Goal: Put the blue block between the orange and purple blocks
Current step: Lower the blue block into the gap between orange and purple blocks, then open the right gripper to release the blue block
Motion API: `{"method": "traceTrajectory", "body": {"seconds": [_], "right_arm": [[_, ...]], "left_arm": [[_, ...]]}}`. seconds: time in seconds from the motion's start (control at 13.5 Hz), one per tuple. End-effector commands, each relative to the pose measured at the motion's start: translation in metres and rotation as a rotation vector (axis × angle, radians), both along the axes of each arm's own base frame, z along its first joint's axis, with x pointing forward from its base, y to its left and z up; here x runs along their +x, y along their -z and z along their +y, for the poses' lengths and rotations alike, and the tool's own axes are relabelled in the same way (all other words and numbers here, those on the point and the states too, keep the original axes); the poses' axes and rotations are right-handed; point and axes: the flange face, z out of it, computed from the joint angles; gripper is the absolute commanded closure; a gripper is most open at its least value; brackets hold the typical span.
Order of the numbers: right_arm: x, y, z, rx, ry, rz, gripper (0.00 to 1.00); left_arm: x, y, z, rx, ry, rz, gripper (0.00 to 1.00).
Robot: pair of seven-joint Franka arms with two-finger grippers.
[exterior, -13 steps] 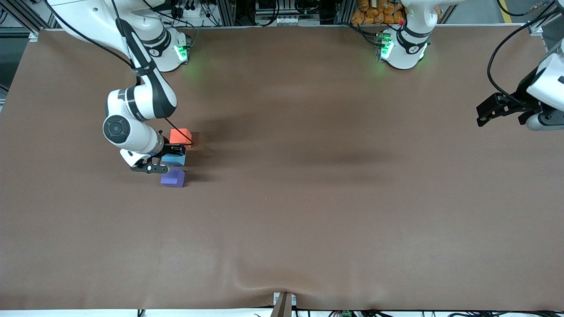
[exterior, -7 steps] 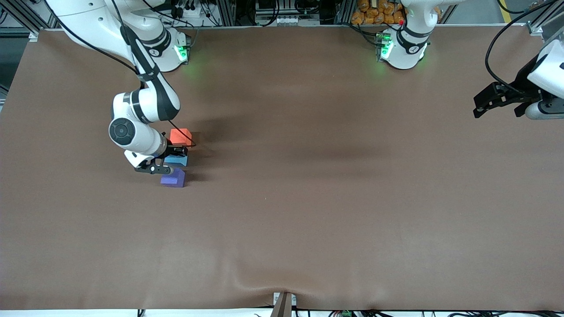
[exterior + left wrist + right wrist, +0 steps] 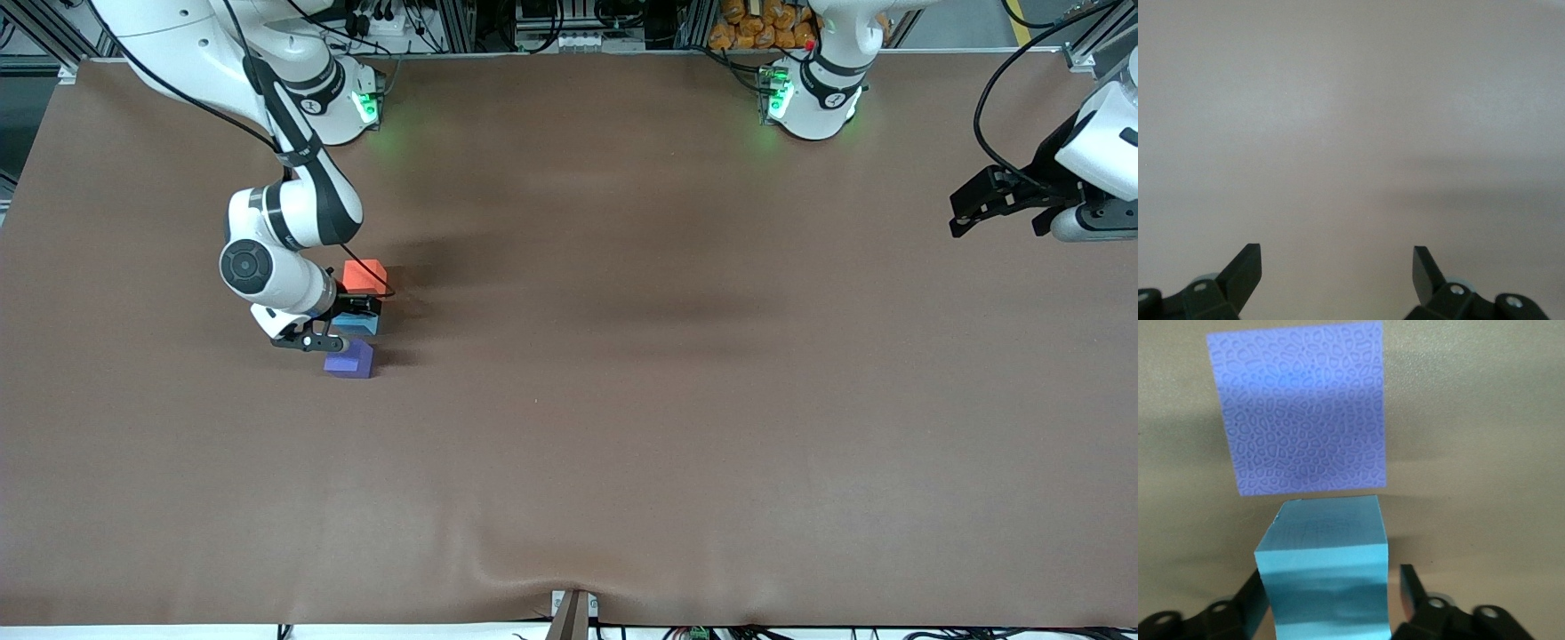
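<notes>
The step in hand was, by the look of it, the release: the blue block [image 3: 357,324] sat on the brown table [image 3: 622,427], toward the right arm's end and about midway between the edge where the bases stand and the front camera's edge, in the gap between the orange block [image 3: 364,275] and the purple block [image 3: 349,360]. The orange block lay farther from the front camera and the purple one nearer, so the three made a short row. The right gripper [image 3: 1331,600] was low over the blue block; in the right wrist view its fingers [image 3: 1410,587] flanked the cube, with a sliver of gap on one side and the other side close against it, so they appeared to have parted off it rather than to be clamping it. The next move probably called for a straight lift clear of the row, without brushing the neighbours just beside it. The blue block had no long axis, being a cube; it stood flat with one face up and sat nearly square to the purple block, its near edge just beside that block's face with a thin strip of table showing between them. The left gripper [image 3: 1337,267] waited, raised over bare table by the edge at the left arm's end, its fingers spread wide and holding nothing.
</notes>
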Motion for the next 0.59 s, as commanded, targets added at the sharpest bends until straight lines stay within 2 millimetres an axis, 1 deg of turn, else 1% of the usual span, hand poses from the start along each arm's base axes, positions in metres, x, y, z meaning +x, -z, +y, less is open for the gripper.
{"method": "traceTrajectory", "body": {"seconds": [0.0, 0.07, 0.15, 0.3, 0.45, 0.52], "right_arm": [[0.012, -0.021, 0.003, 0.005, 0.005, 0.016, 0.0], [0.022, -0.039, 0.009, 0.01, 0.002, 0.031, 0.0], [0.035, -0.061, 0.014, 0.013, -0.003, 0.051, 0.0], [0.07, -0.115, 0.021, 0.02, -0.013, 0.05, 0.0], [0.098, -0.159, 0.017, 0.04, 0.001, -0.038, 0.0], [0.111, -0.18, 0.007, 0.049, 0.005, -0.08, 0.0]], "left_arm": [[-0.001, -0.001, 0.0, -0.015, -0.009, 0.004, 0.0], [0.0, 0.0, 0.0, -0.015, -0.01, 0.003, 0.0], [0.0, 0.001, -0.001, -0.015, -0.009, 0.006, 0.0], [-0.001, 0.0, -0.001, -0.016, -0.009, 0.005, 0.0], [-0.002, -0.002, 0.0, -0.014, -0.01, 0.003, 0.0], [-0.002, -0.002, -0.001, -0.015, -0.01, 0.002, 0.0]]}}
